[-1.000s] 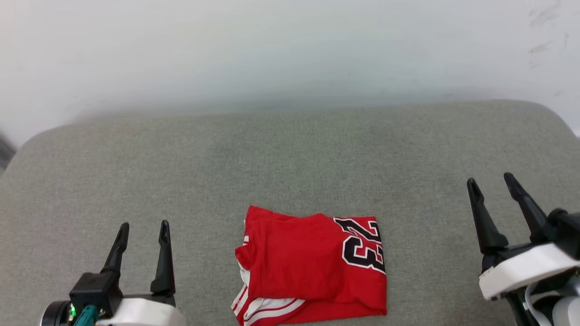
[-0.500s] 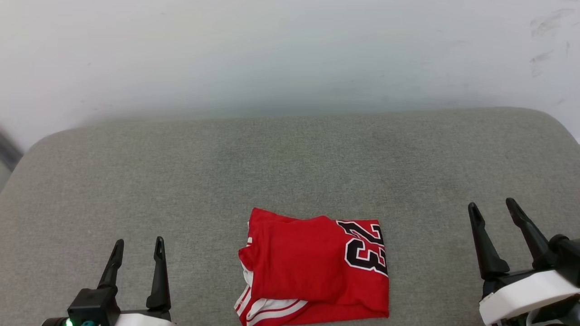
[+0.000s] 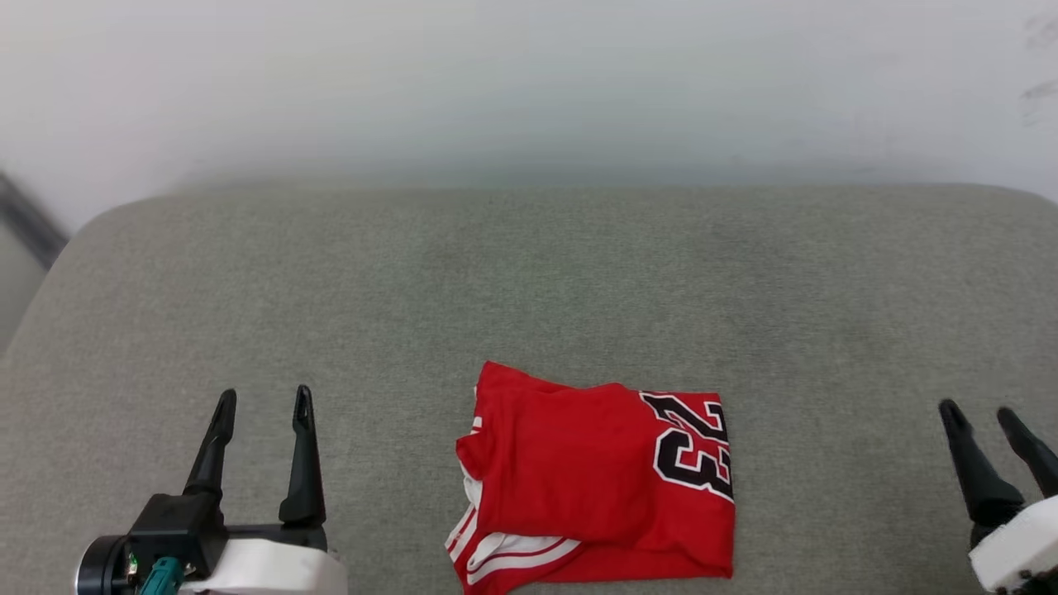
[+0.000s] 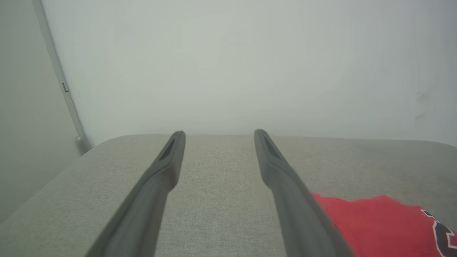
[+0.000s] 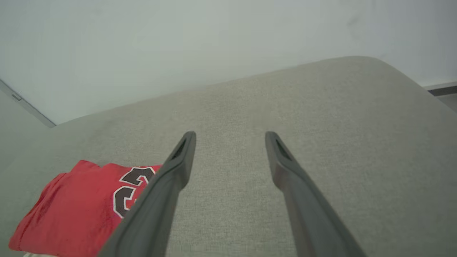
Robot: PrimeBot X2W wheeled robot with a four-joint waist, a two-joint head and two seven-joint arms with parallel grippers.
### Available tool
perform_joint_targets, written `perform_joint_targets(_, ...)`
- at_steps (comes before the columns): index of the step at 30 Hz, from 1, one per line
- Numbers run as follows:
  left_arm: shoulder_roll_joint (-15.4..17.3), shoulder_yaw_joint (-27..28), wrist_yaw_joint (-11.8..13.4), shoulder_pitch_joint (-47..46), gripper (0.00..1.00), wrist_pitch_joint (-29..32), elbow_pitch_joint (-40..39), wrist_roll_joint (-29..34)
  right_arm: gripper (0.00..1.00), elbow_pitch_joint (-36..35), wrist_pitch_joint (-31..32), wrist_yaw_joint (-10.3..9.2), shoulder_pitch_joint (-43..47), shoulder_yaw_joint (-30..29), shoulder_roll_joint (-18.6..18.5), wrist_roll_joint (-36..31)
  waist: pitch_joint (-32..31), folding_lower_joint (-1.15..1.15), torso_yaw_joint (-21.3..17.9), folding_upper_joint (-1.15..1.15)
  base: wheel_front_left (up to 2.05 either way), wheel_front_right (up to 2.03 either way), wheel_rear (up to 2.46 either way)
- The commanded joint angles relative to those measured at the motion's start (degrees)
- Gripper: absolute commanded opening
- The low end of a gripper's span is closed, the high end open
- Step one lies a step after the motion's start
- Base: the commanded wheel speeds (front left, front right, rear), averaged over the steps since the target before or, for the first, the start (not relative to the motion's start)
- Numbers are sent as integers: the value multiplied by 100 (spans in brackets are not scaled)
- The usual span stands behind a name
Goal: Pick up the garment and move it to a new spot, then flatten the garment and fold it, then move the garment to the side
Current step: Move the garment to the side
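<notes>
Grey cushion (image 3: 529, 273) spreads wide beyond the folded garment (image 3: 579, 471); left hand (image 3: 264, 395) and right hand (image 3: 979, 409) gape, seemingly clear of it.

Red garment (image 3: 570, 471), black numbers; grey cushion (image 3: 529, 281).

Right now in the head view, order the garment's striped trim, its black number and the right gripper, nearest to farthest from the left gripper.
1. striped trim, lower left corner of the garment.
2. black number, its right end.
3. right gripper, far right edge.
</notes>
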Motion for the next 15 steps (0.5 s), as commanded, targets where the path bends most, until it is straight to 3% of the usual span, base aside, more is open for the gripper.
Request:
perform_joint_targets(1, -22, 18, -23, -69, 100, -36, -29, 38, 100, 21, 47, 0, 33, -18, 4, 112, 110, 0, 117, 0, 0, 0, 0)
perform_joint_targets(7, -317, 12, -228, -305, 100, -31, -92, 235, 100, 793, 1442, 0, -40, -53, -481, 1226, 400, 0, 494, 0, 0, 0, 0)
perform_joint_targets(15, -710, 69, -567, -654, 100, -29, -26, 448, 100, 1437, 2224, 0, -787, 468, -399, 2245, 940, 0, 910, 0, 0, 0, 0)
